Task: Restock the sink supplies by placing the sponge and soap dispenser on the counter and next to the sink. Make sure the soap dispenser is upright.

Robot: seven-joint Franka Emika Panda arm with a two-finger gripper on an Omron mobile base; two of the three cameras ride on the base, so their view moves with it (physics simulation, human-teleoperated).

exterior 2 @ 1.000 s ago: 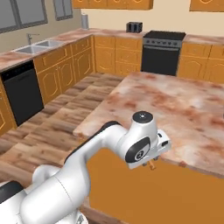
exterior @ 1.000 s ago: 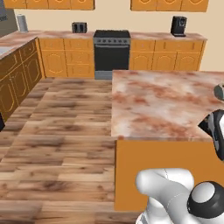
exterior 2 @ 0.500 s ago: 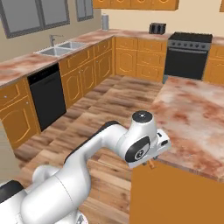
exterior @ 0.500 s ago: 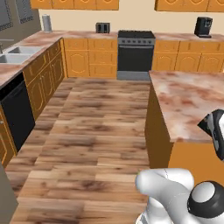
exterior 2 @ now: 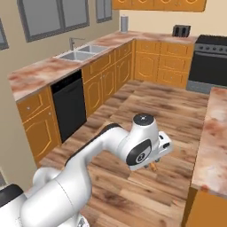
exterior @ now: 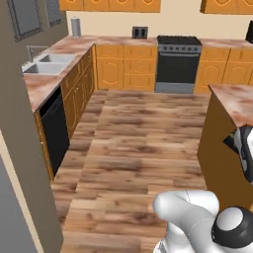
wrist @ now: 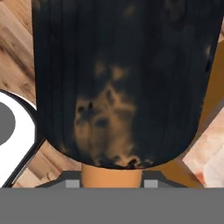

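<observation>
- The two-finger gripper (exterior 2: 153, 166) hangs low over the wooden plank floor (exterior: 143, 133), folded in close to the white arm (exterior 2: 111, 146).
- In the hand view a dark, mottled, round-bodied object with an orange neck (wrist: 118, 83) sits right against the camera, apparently clamped between the jaws; it may be the soap dispenser, but the view is too close to be sure.
- In the right base view a small orange tip (exterior 2: 153, 167) pokes out below the hand, which fits a grip on that object.
- To the arm's right stands an island with the same cream, reddish-blotched stone top (exterior 2: 213, 137) over orange sides.
- Farther off, along the left wall, runs the cream stone-look counter mottled with reddish-brown blotches (exterior: 42, 86), with a black dishwasher front (exterior: 54, 131) beneath it.
- Set into that counter is the pale grey double-basin sink (exterior: 47, 64) with its grey upright faucet (exterior: 30, 52).
- At the far wall stand a black oven range (exterior: 178, 64), a small dark toaster (exterior: 140, 32) and a grey cylinder (exterior: 75, 27) in the counter's corner.
</observation>
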